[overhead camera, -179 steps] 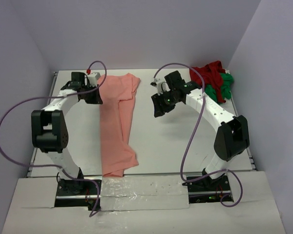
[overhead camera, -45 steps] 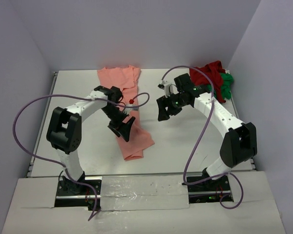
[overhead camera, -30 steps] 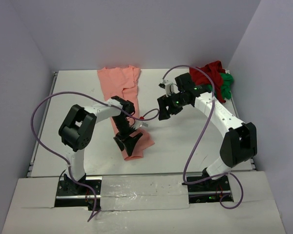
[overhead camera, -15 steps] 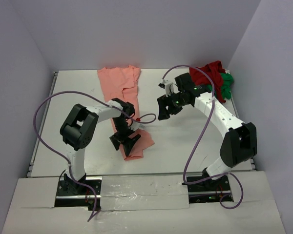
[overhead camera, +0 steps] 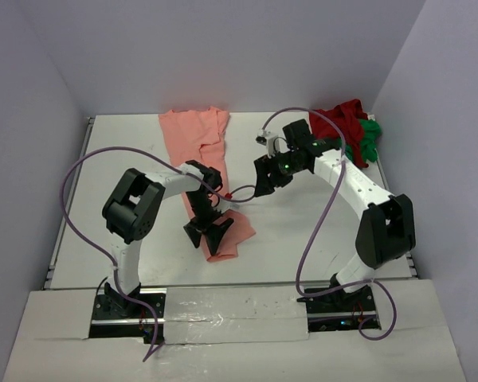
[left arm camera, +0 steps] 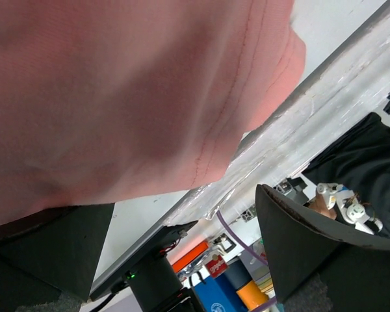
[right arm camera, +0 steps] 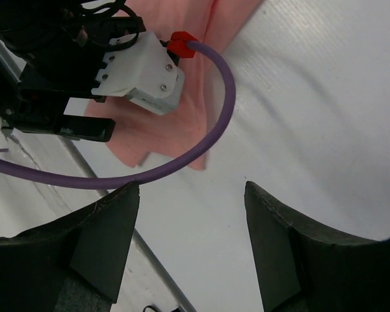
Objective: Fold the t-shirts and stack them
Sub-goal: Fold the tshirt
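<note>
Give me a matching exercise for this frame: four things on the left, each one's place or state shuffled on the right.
Things:
1. pink shirt
2. green shirt
3. left gripper
4. right gripper

Place or state:
A. open over bare table, nothing between the fingers
B. bunched in the far right corner with the red shirt
C. open, at the near end of the pink shirt
D. lies in a long strip from the far edge toward the near edge, left of centre

Pairs: 1-D, 2-B, 3-C, 4-A
</note>
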You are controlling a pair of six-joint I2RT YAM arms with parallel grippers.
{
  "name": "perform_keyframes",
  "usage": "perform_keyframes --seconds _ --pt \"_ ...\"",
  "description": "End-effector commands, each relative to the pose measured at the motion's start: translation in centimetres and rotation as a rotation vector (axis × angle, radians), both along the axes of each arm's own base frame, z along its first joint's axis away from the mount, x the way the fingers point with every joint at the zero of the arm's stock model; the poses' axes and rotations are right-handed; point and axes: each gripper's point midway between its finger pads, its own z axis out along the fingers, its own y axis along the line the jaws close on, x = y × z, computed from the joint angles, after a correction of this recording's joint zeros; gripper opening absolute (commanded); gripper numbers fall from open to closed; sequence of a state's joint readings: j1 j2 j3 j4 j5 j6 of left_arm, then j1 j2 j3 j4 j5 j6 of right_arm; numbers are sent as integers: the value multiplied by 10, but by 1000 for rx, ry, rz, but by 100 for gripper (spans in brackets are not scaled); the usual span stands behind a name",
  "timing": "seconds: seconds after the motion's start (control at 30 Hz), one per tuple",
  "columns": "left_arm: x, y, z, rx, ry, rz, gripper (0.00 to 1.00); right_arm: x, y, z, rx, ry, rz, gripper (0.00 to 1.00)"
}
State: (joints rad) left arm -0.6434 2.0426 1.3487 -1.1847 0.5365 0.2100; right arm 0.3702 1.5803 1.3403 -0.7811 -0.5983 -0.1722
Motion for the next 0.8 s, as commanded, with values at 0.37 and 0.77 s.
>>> perform_keyframes --seconds 0.37,0.77 --pt "105 -7 45 -207 -660 128 99 27 13 20 134 -215 -75 72" --pt "113 60 243 -611 -1272 573 99 -15 -12 43 67 -211 -137 73"
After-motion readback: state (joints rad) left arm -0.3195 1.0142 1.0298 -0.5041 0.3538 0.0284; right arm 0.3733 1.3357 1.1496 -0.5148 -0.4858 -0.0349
